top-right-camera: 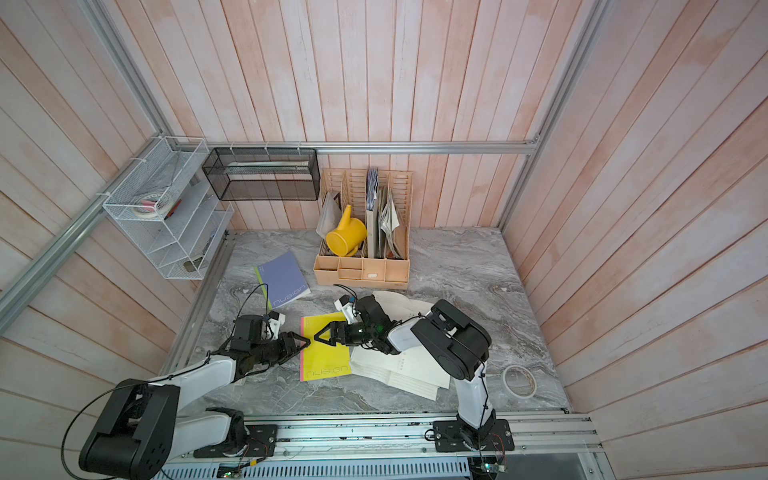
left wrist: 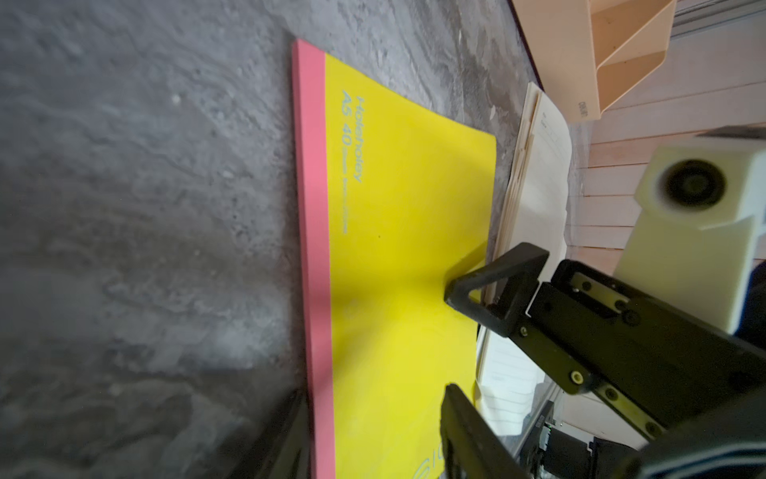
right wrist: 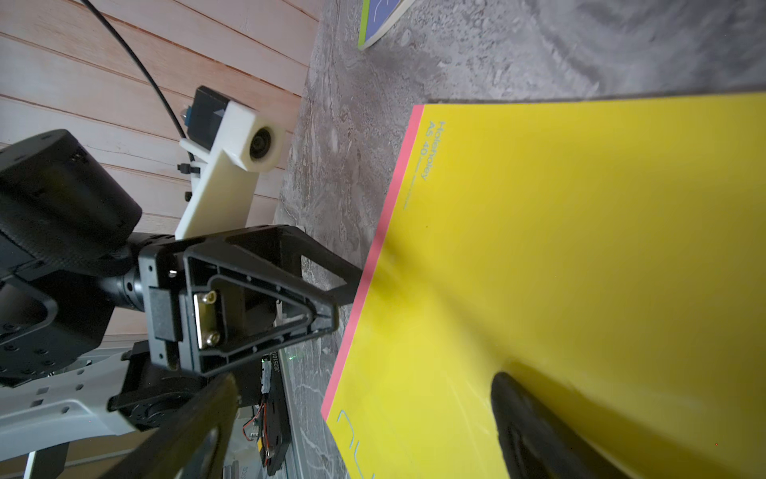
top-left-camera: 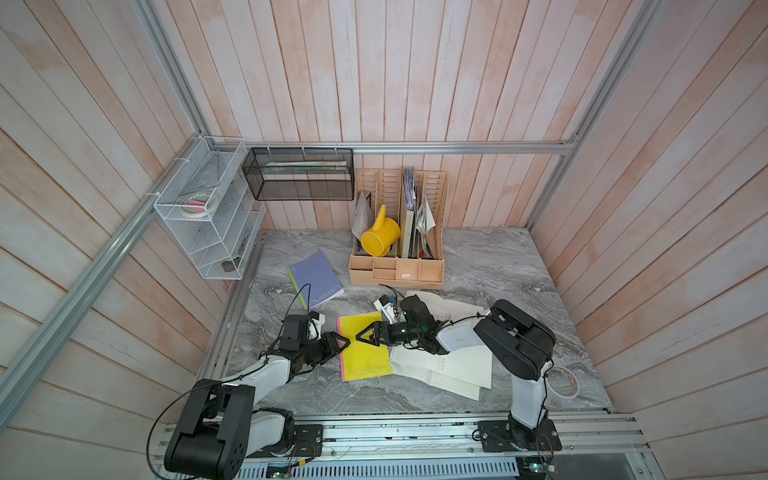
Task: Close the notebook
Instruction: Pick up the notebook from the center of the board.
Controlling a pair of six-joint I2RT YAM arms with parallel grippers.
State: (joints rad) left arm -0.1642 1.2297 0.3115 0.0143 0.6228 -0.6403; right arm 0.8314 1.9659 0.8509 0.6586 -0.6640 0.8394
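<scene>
A grey marbled tabletop (top-left-camera: 490,266) sits inside pale pink plank walls. A peach desk organizer (top-left-camera: 397,270) stands at its back edge, and a yellow watering can (top-left-camera: 379,239) leans in one slot. In front of the organizer, toward the arm bases, the yellow notebook (top-left-camera: 365,361) lies flat, cover up. Lined pages (top-left-camera: 457,370) are spread just beside its free edge, opposite the pink spine. The left end effector (top-left-camera: 343,343) is open, one finger over the tabletop and the other over the cover, the spine between them. The right end effector (top-left-camera: 361,336) is open too, one fingertip (left wrist: 456,295) touching the cover near its free edge, which curls up slightly there. A closed purple notebook (top-left-camera: 316,278) lies to the organizer's left front.
</scene>
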